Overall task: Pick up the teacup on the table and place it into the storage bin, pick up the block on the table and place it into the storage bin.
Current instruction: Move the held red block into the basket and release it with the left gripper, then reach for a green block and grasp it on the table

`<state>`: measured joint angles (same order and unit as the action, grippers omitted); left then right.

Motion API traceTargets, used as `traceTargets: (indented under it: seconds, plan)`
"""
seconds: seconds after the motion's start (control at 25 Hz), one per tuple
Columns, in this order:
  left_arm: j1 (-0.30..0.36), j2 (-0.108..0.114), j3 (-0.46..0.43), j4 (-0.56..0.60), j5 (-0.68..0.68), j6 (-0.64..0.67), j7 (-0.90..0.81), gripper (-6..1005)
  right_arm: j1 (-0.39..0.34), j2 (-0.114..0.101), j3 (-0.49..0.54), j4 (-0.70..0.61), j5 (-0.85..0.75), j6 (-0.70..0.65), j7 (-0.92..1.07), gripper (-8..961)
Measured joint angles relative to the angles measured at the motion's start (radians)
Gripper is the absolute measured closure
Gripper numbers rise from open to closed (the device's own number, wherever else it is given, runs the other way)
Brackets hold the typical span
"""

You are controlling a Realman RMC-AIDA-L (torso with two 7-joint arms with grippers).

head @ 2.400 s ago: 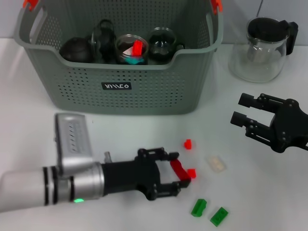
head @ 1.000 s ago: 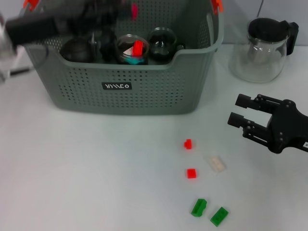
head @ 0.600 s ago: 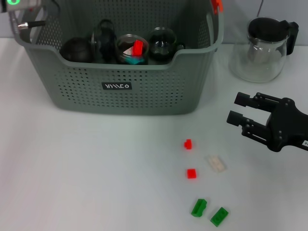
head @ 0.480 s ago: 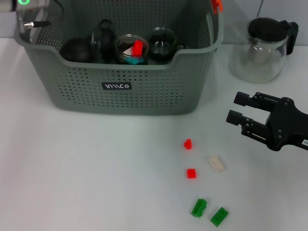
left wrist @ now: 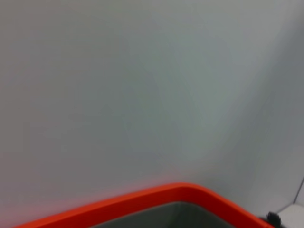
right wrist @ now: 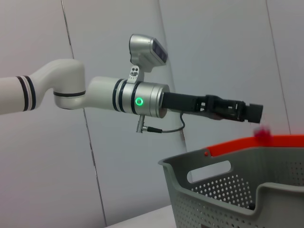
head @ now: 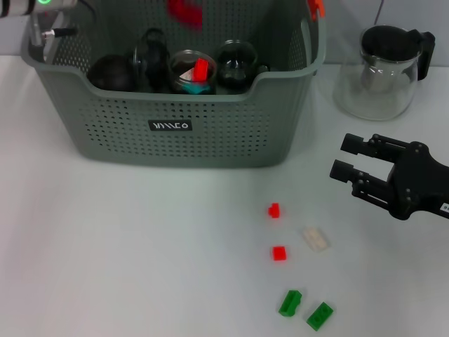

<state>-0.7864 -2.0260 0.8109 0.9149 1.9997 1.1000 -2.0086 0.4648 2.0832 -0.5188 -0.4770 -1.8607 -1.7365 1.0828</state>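
The left gripper [right wrist: 247, 112] is reaching out level above the grey perforated plastic storage bin [head: 210, 119], its black fingers apart. Just below its tip, a red plastic block [head: 185, 12] is falling as a blur inside the bin's walls, above the dark round teacups [head: 112, 71] and the clear glass cup [head: 191, 70] resting inside. The right gripper [head: 351, 163] is hovering open over the white table [head: 126, 246], with small red, cream and green bricks [head: 279, 253] lying loose beside and below it and a glass pitcher with a black lid [head: 382, 67] beyond.

White table [head: 140, 239] before a seemingly panelled pale grey wall [right wrist: 218, 47].
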Motion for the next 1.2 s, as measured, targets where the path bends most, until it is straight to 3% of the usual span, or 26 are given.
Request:
traceTargets:
  seconds: [0.36,0.48,0.6,0.68,0.8,1.0,1.2]
  plan:
    - [0.106,0.000,-0.121,0.022,-0.287,0.166,0.080,239,-0.003,0.000,0.000,0.000,0.000,0.000,0.002,404]
    - [0.162,-0.006,-0.239,-0.033,-0.452,0.372,0.206,241,-0.003,0.000,0.000,0.000,0.000,0.000,0.002,404]
    - [0.222,0.010,-0.315,-0.162,-0.558,0.633,0.355,243,-0.003,0.000,0.000,0.000,0.000,0.001,0.002,404]
    - [0.263,0.014,-0.333,-0.207,-0.543,0.746,0.426,245,-0.003,0.000,0.000,0.000,0.000,0.002,0.002,404]
    - [0.338,-0.015,-0.330,-0.204,-0.425,0.811,0.570,246,-0.001,0.000,-0.003,0.000,-0.004,0.002,0.007,404]
    - [0.437,-0.063,-0.316,-0.165,-0.118,0.841,0.826,247,-0.005,-0.007,-0.013,-0.005,-0.010,0.004,0.039,404]
    - [0.474,-0.089,-0.320,-0.167,-0.011,0.827,0.902,247,0.001,-0.015,-0.064,-0.027,-0.068,-0.009,0.098,404]
